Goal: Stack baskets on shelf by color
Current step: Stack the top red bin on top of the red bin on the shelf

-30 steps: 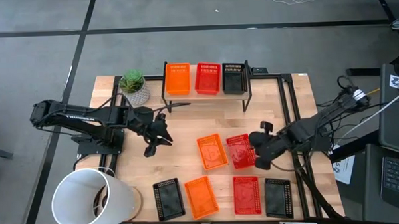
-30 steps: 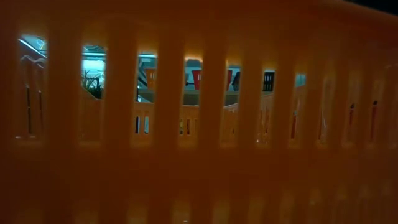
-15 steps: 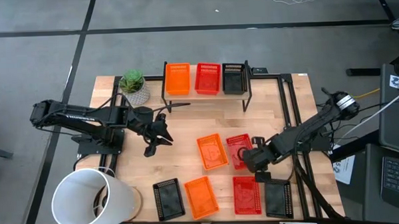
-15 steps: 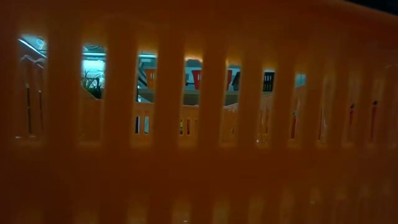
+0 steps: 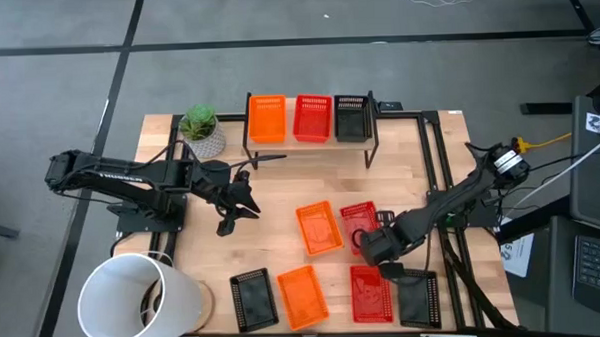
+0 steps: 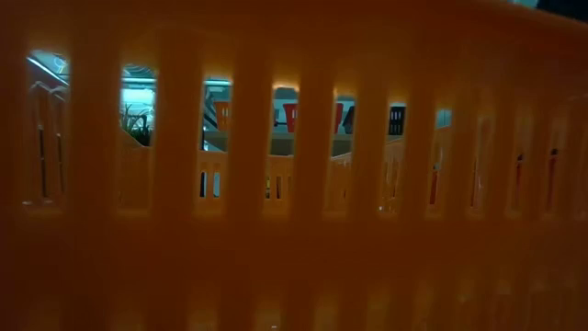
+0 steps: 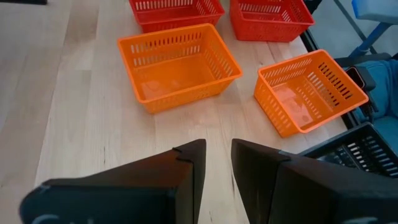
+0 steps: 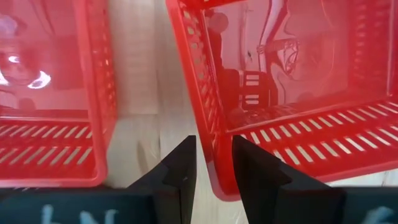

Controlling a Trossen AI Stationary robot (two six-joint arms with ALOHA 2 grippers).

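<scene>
On the shelf [image 5: 374, 146] at the far edge stand an orange basket [image 5: 267, 118], a red basket [image 5: 312, 118] and a black basket [image 5: 351, 117]. Several more rest on their bottoms on the table: orange [image 5: 319, 228], red [image 5: 357, 219], black [image 5: 253, 298], orange [image 5: 302, 293], red [image 5: 371, 294] and black [image 5: 418, 298]. My right gripper [image 5: 366, 251] [image 8: 214, 165] is low between the two red table baskets, open by a narrow gap, one finger on each side of the mid-table red basket's wall. My left gripper [image 5: 237, 219] [image 7: 216, 155] waits open, left of the orange basket [image 7: 179, 67]. My right gripper has its fingers [image 8: 180, 171] on either side of the mid-table red basket's near wall, by a corner [image 8: 216, 182]. It points almost straight down, its arm reaching in from the table's right. Whether the fingers touch the wall, I cannot tell. The basket rests on the table.
A large white bucket [image 5: 139, 299] lies at the near left corner and a potted plant [image 5: 202, 132] stands left of the shelf. Black rails [image 5: 432, 174] run along the table's right side. An orange basket wall [image 6: 294, 239] fills the low view.
My right gripper has moved toward the table's left and near edge, from beside the mid-table red basket's right side to its near corner, between the two red baskets. My left arm has kept still.
</scene>
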